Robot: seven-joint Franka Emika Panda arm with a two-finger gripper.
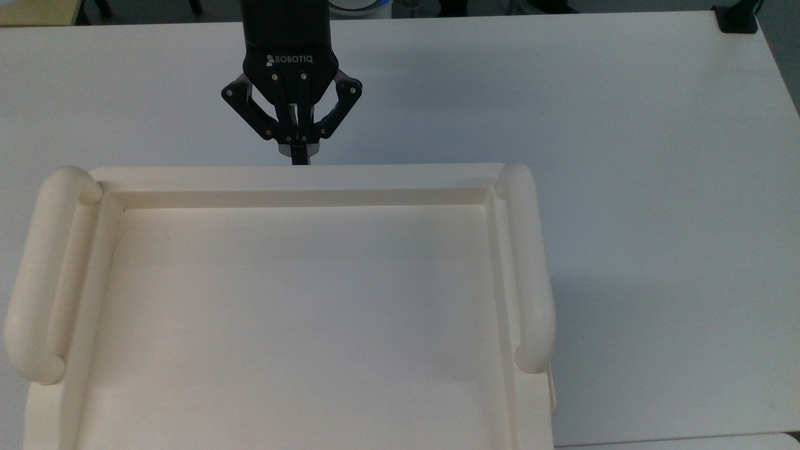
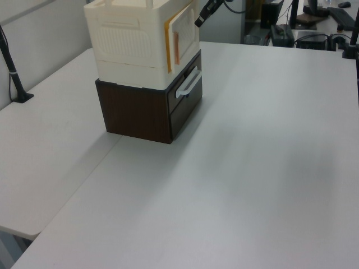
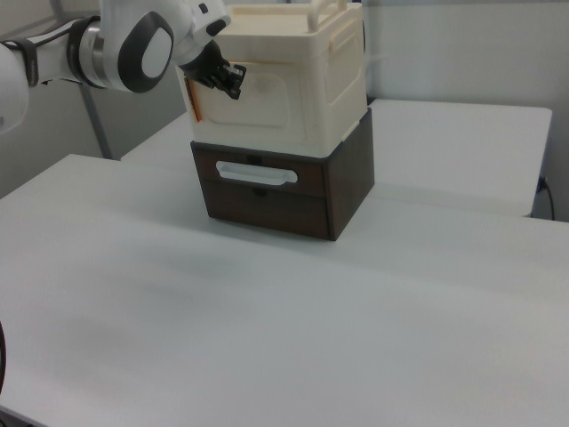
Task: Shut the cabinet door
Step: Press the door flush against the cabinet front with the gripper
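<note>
Now the cabinet door (image 2: 182, 32) lies nearly flush against the front of the cabinet (image 1: 300, 300), with a thin orange-lit gap visible along one edge in the left view. That cabinet sits on top of a dark brown drawer unit (image 3: 284, 191), which stands on the white surface (image 2: 252, 168). Right at the cabinet's front edge, the gripper (image 1: 299, 154) points its tip at the door, its jaws drawn together with nothing between them. Along each side of the cabinet's recessed top runs a thick rounded side handle (image 1: 528, 269).
</note>
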